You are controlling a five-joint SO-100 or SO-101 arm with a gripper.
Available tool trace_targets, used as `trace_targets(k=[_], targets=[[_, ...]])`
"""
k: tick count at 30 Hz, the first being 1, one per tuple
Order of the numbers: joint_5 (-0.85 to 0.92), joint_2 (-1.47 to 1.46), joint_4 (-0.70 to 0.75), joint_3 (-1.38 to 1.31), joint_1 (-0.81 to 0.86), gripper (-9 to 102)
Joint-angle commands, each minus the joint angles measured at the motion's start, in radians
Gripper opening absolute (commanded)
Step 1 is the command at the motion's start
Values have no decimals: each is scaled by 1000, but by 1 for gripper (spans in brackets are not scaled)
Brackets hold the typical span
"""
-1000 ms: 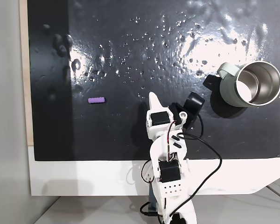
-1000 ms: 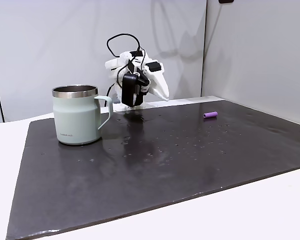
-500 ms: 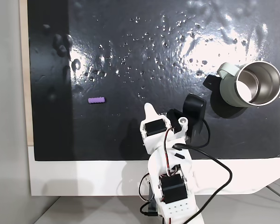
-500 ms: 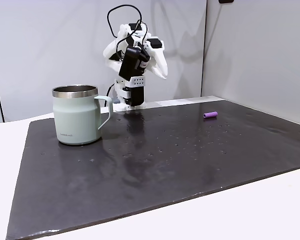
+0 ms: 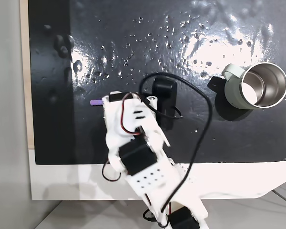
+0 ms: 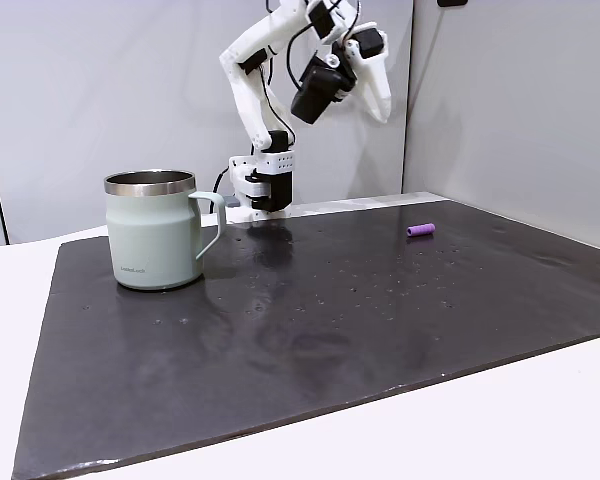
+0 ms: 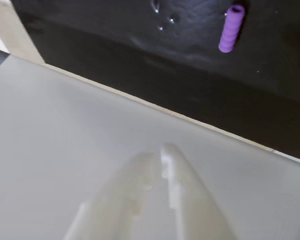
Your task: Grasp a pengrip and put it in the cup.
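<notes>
Overhead, the arm hid one end of the pengrip [image 5: 93, 102] beneath the raised, empty, closed hand [image 7: 157, 152].

A small purple ribbed pengrip [image 7: 231, 28] lies on a glossy black mat [image 5: 133, 47] speckled with shiny droplets, near a pale sage-green cup [image 6: 152, 238] with a steel-grey inside, under a white arm [image 6: 250, 70] with black motors and a white gripper [image 7: 160, 152].
</notes>
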State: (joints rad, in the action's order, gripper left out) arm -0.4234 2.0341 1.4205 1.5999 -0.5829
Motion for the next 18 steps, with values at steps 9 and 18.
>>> trace_targets(k=[9,18], targets=[[-133,-362,14,-249,-89,23],[-183,-482,15,-164,-166,29]])
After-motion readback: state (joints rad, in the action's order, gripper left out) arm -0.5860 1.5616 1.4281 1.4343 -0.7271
